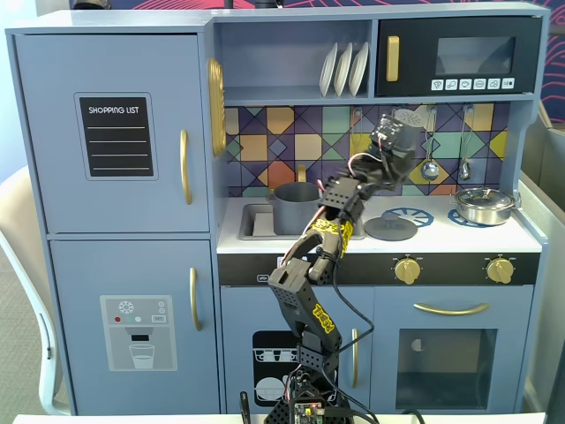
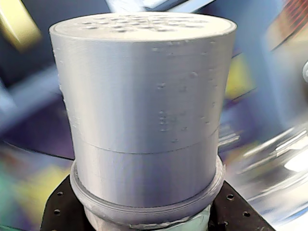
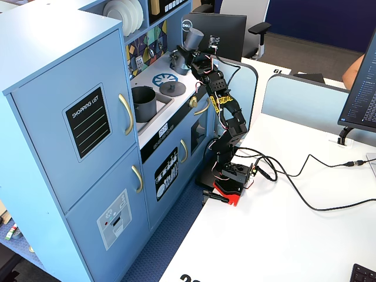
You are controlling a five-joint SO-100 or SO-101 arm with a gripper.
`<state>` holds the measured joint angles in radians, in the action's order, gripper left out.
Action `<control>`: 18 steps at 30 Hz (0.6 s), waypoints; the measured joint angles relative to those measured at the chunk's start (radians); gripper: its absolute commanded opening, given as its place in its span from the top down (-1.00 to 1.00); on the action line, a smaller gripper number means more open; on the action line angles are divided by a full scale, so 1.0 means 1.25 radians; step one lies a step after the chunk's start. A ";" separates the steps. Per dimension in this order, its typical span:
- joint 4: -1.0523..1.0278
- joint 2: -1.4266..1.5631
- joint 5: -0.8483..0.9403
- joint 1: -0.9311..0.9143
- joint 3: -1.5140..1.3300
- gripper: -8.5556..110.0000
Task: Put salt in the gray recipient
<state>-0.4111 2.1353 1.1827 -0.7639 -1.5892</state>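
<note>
— What stood behind the work area?

— A pale blue wooden toy kitchen [image 1: 115, 177], with a black "SHOPPING LIST" chalkboard panel [image 1: 116, 136] on its upper left door and gold bar handles on the doors.

— And on the shelves?

— Three white plates [image 1: 344, 69] stood on edge in a rack, beside a black toy microwave with a gold handle [image 1: 459, 56].

— The counter?

— A shiny silver steel pan [image 1: 483, 205] sat on the right burner, and a flat round gray lid [image 1: 390, 228] lay on the left one. Two gold knobs [image 1: 407, 269] were set in the black strip below.

— Anything else?

— In a fixed view, a black Dell monitor [image 3: 217, 32] stood behind the kitchen, and black cables [image 3: 305, 188] ran across the white desk [image 3: 276, 247].
</note>
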 measured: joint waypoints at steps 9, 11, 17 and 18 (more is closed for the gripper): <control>0.173 -0.144 0.280 -0.075 -0.022 0.86; 0.195 -0.179 0.301 -0.082 -0.022 0.86; 0.232 -0.275 0.329 -0.075 -0.022 0.86; 0.238 -0.291 0.329 -0.074 -0.022 0.86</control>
<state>-0.1135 1.7717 1.5938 -0.8560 -1.6168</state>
